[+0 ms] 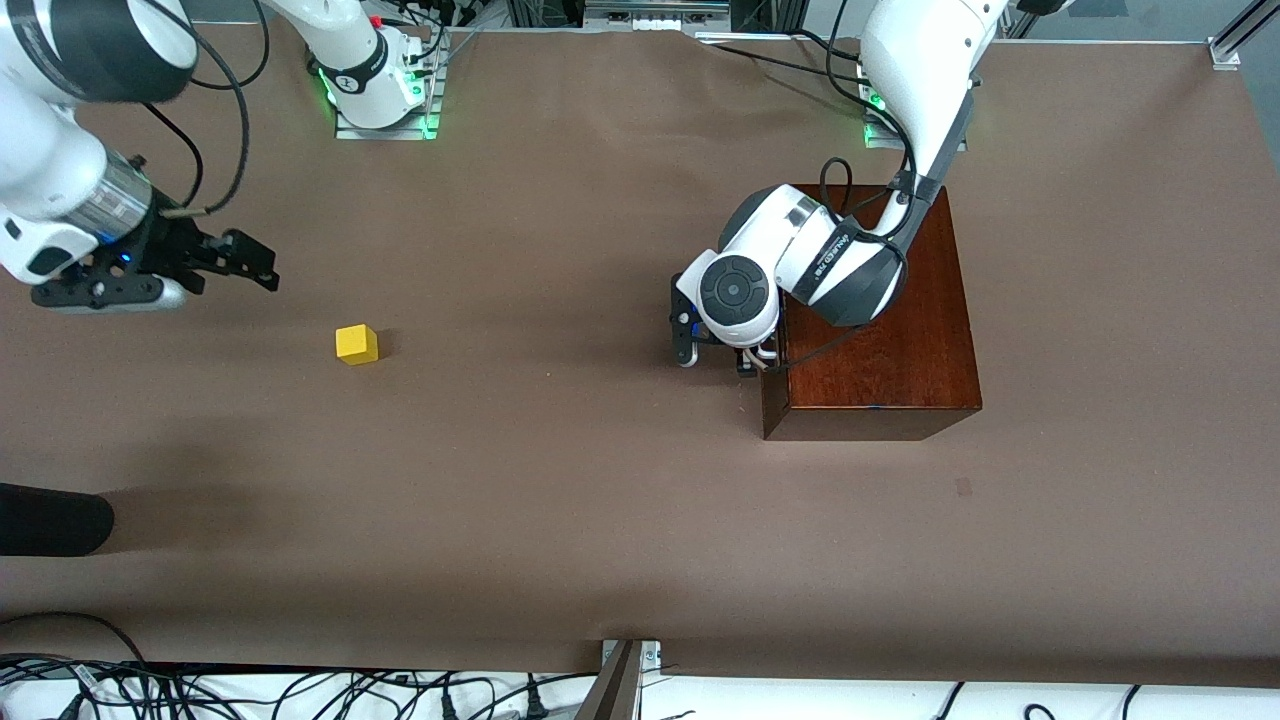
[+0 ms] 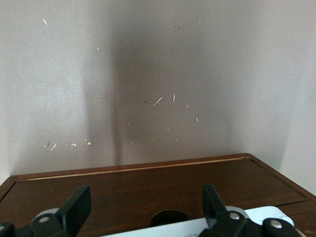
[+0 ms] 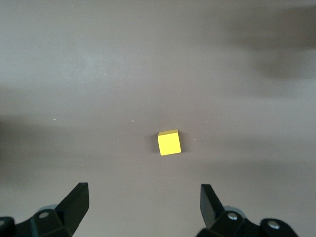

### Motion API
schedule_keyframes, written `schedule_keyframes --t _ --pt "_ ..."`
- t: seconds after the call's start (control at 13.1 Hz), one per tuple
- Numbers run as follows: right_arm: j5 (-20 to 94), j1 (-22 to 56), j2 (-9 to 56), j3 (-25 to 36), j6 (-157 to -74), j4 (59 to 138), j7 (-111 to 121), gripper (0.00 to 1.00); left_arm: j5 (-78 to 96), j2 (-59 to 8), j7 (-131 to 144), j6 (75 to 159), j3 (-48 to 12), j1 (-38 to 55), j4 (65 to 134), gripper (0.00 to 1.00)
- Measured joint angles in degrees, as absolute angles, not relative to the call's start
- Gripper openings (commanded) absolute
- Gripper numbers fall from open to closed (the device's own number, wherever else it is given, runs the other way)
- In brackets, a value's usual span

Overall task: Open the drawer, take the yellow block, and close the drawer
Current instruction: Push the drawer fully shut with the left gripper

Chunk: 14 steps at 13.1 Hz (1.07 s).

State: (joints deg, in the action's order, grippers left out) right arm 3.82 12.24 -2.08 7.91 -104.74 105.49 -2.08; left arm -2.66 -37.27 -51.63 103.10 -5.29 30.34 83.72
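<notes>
The dark reddish-brown wooden box (image 1: 880, 330) stands toward the left arm's end of the table. Its drawer (image 2: 148, 182) looks closed, and the front faces the right arm's end. My left gripper (image 1: 715, 357) is open and empty, low and close in front of the drawer front. The white handle (image 2: 187, 228) shows by its fingers (image 2: 74, 207). The yellow block (image 1: 357, 344) sits on the bare table toward the right arm's end. My right gripper (image 1: 250, 262) is open and empty in the air. The block (image 3: 169, 142) lies ahead of its fingers (image 3: 213, 200), apart from them.
A black rounded object (image 1: 50, 520) lies at the table edge nearer the camera, at the right arm's end. Cables (image 1: 300, 690) run along the near edge. The arm bases (image 1: 385, 95) stand on plates at the table's back edge.
</notes>
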Motion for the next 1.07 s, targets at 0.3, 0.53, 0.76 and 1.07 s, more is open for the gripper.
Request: schedule_keyframes --t 0.3,0.53,0.76,1.07 --pt "3.39 12.24 -3.65 7.94 -99.06 101.20 -2.08 1.00 1.16 -32.49 -41.63 101.32 -5.46 30.31 82.73 1.00" --pt "2.01 12.23 -3.55 8.00 -96.33 98.83 -2.06 1.00 1.31 -26.22 -28.06 95.62 -5.55 30.33 82.34 1.00" --pt "-0.13 12.24 -2.89 7.96 -93.91 96.79 -2.05 1.00 -0.88 -20.78 -17.08 92.23 -3.89 29.62 82.07 1.00" --pt "-0.74 12.25 -1.99 7.92 -90.76 95.80 -2.02 1.00 -5.14 -17.82 -13.82 90.07 -2.90 26.96 79.58 1.00"
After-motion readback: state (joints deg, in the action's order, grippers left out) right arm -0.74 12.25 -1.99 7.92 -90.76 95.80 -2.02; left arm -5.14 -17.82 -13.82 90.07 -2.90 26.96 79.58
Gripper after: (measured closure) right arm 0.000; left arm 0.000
